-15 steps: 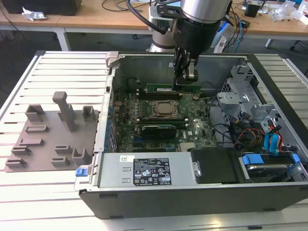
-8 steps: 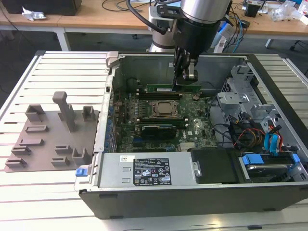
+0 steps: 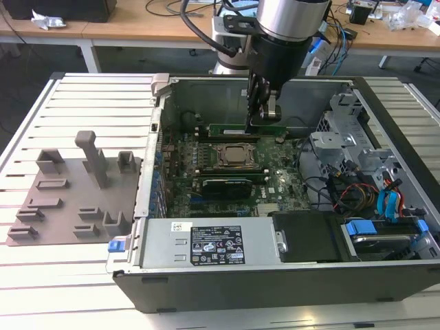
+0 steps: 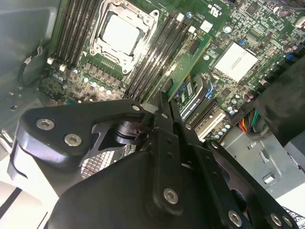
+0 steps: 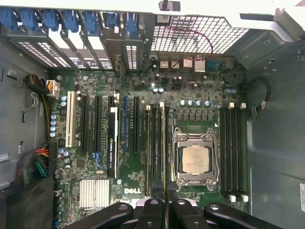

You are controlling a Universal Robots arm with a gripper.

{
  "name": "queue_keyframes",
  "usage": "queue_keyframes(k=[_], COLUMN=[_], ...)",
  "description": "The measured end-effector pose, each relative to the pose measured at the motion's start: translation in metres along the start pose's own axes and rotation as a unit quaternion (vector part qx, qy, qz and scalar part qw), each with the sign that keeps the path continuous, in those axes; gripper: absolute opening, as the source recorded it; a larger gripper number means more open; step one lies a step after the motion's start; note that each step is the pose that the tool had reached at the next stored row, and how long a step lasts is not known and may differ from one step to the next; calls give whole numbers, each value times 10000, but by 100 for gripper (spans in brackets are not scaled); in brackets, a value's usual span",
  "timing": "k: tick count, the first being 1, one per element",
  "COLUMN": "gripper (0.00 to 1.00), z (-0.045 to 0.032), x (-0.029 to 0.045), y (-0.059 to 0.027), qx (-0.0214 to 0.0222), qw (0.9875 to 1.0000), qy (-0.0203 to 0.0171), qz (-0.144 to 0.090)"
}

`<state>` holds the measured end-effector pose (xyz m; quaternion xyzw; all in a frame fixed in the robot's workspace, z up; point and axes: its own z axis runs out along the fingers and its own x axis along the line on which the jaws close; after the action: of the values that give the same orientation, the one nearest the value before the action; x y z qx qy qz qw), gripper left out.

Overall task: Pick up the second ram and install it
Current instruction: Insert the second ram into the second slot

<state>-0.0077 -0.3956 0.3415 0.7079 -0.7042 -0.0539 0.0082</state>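
Note:
The second ram [image 3: 230,128] is a thin green stick held level in the air above the motherboard, inside the open computer case. My gripper [image 3: 261,124] is shut near the middle of it. In the first wrist view the ram [image 5: 164,143] is seen edge-on. It runs out from the gripper [image 5: 164,204] along the black memory slots [image 5: 155,152] beside the CPU socket [image 5: 195,157]. In the second wrist view the ram's green face [image 4: 188,62] sticks out from between the fingers [image 4: 162,112]. How high it is above the slots cannot be told.
The CPU socket [image 3: 236,156] sits mid-board with slot banks on both sides. The power supply [image 3: 206,244] lines the case's near side. A drive cage and cables [image 3: 357,172] are at the exterior view's right. A grey fixture tray [image 3: 69,192] lies outside on the exterior view's left.

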Motion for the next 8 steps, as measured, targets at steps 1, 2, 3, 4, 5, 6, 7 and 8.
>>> queue_keyframes(k=[1,2,3,4,5,6,7,8], gripper=[13,13,13,13,13,13,13,13], z=[15,30,44,59,78,97,115,136], x=[1,2,3,4,5,6,7,9], y=[-1,-2,-4,-5,-7,-8,-10,-12], qx=[0,0,0,0,0,0,0,0], qw=[10000,10000,10000,10000,10000,10000,10000,10000], qy=[0,0,0,0,0,0,0,0], qz=[0,0,0,0,0,0,0,0])
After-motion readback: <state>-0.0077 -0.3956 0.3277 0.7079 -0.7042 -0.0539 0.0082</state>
